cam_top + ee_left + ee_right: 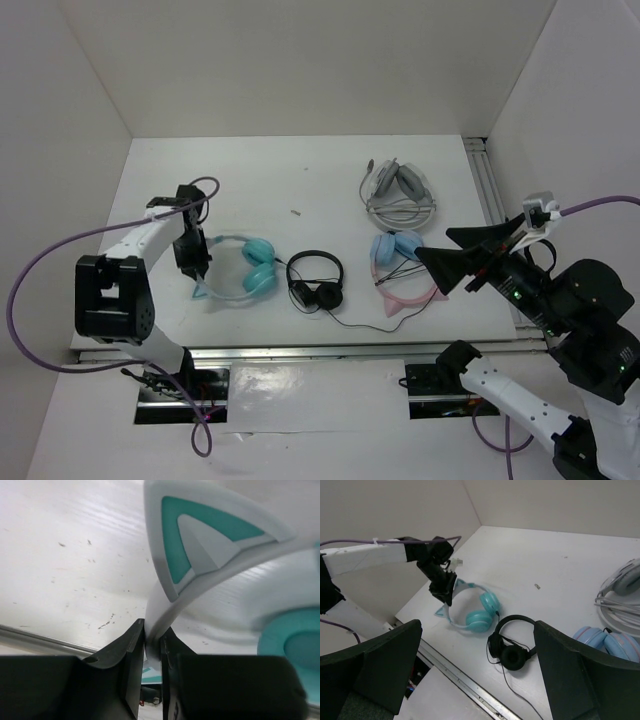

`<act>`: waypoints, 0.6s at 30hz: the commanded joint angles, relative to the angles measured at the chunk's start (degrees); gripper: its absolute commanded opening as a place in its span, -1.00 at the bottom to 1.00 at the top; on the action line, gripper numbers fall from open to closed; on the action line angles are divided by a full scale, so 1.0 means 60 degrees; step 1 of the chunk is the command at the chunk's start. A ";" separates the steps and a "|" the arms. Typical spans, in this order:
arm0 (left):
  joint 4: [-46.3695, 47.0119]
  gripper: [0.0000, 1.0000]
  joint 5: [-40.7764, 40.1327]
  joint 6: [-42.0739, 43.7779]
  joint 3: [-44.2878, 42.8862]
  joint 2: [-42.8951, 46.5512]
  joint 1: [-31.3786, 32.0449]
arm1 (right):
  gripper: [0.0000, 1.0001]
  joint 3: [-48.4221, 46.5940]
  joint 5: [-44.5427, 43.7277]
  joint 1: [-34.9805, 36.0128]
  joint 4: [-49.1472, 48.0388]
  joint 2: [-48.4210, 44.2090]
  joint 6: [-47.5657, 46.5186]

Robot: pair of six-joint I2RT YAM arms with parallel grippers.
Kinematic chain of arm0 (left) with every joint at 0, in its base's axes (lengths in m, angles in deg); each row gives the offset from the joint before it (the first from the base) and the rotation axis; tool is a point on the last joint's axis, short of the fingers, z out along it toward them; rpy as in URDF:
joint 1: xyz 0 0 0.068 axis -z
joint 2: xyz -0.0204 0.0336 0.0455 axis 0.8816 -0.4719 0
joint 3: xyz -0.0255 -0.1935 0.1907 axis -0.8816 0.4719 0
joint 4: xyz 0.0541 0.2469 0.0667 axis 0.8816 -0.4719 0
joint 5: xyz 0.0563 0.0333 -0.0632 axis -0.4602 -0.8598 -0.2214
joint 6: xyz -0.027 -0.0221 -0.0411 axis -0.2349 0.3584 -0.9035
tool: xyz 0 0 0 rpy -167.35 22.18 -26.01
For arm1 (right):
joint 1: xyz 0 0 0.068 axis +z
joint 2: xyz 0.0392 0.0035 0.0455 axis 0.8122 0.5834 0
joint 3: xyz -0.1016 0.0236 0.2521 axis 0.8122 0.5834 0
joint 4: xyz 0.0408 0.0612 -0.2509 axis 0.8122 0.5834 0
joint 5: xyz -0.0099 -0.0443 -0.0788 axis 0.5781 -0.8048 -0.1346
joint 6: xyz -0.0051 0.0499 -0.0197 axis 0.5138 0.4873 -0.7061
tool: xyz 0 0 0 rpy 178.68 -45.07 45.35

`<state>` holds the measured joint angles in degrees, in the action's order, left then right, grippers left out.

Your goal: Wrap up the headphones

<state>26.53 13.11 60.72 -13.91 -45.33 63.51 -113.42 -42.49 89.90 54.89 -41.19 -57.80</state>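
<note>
No writing, label, brand mark, number or sign could be read in any of the three views, neither on the headphones (257,252) nor on the table (300,180).

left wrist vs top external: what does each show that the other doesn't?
Left wrist only: close-up of the left hand shut on the white headband beside a cat ear.
Top external only: the right hand, open, near the pink pair; the black pair; a grey pair.
Both: the teal headphones on the table, with the left hand on them.
</note>
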 commanded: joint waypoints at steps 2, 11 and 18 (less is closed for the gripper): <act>-0.0781 -1.00 0.0033 0.0129 -0.1502 0.0861 0.0453 | 1.00 -0.0025 0.0490 -0.0190 -0.0776 0.0238 0.0077; -0.2540 -1.00 0.0313 0.0129 -0.4403 0.2618 0.1624 | 1.00 -0.0113 0.0959 -0.0688 -0.0689 0.0721 -0.0112; -0.2837 -1.00 -0.0071 0.0099 -0.6121 0.3951 0.2212 | 1.00 0.0734 0.1764 -0.0879 -0.1829 0.0810 -0.0463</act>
<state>10.09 11.82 61.70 -48.24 -25.90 75.84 -111.54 -35.56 85.11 51.37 -36.73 -58.34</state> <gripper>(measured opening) 0.280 0.999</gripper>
